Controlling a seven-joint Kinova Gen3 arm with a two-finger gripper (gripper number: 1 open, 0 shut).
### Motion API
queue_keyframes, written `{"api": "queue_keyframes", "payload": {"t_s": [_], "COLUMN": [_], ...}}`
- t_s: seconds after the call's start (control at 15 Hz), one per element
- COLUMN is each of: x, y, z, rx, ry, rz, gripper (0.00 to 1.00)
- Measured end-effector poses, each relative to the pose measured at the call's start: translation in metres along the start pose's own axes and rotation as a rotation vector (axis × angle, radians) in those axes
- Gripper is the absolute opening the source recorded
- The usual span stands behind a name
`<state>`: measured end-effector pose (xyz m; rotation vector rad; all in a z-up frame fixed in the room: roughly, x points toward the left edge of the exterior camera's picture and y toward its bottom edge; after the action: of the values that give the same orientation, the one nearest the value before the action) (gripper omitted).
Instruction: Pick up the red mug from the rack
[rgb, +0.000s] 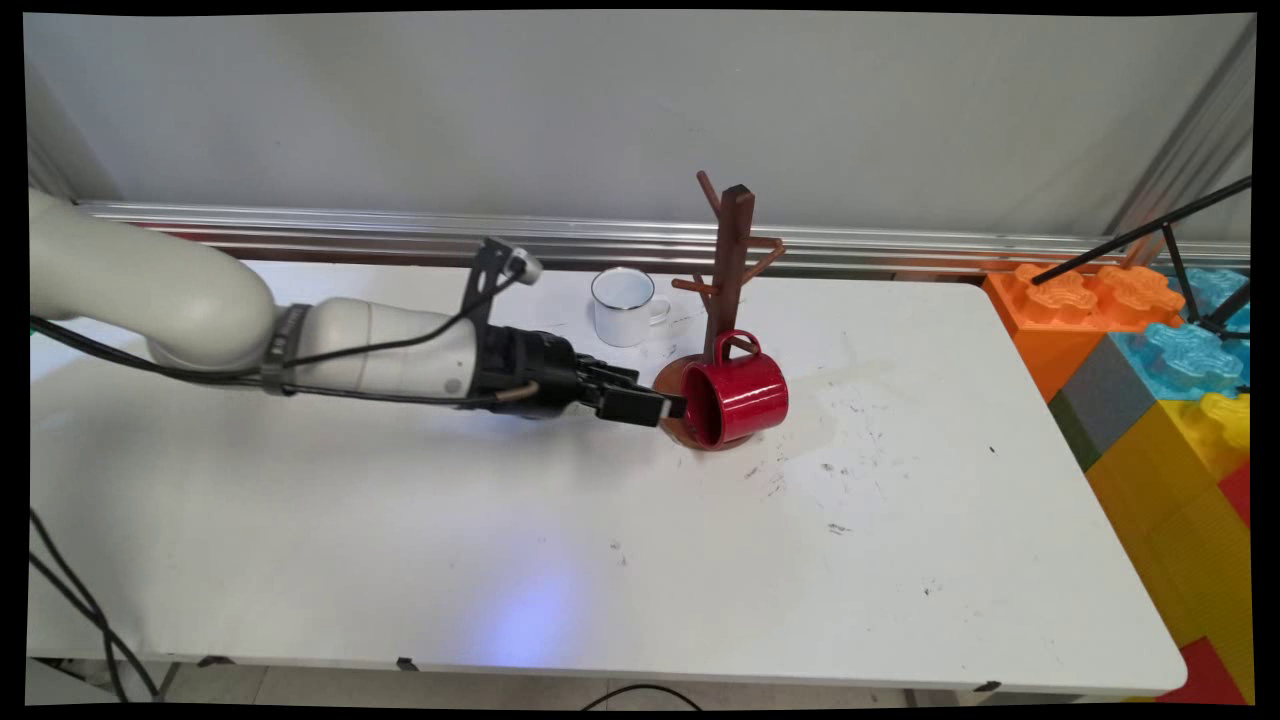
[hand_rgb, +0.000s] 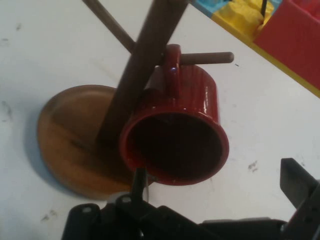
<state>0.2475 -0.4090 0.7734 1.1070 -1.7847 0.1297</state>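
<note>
While the spread pincer (rgb: 672, 408) faces the hung red mug (rgb: 742, 398), a white mug (rgb: 622, 305) stands behind.

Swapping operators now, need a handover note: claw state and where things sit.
Claw: open, tilted downward, tips at the red mug's rim, not closed on it.
Red mug: hangs by its handle on a low peg of the wooden mug tree, mouth toward the claw.
White mug: upright on the table, behind and left of the tree.
Toy blocks: beside the table's right edge.
</note>
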Motion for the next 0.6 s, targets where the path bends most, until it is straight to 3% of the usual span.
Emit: {"api": "queue_keyframes", "payload": {"t_s": [0.6], "x": [-0.021], "y": [0.003], "z": [0.049], "rx": [-0.020], "ry": [0.020], "rz": [0.000], "gripper": [1.00]}}
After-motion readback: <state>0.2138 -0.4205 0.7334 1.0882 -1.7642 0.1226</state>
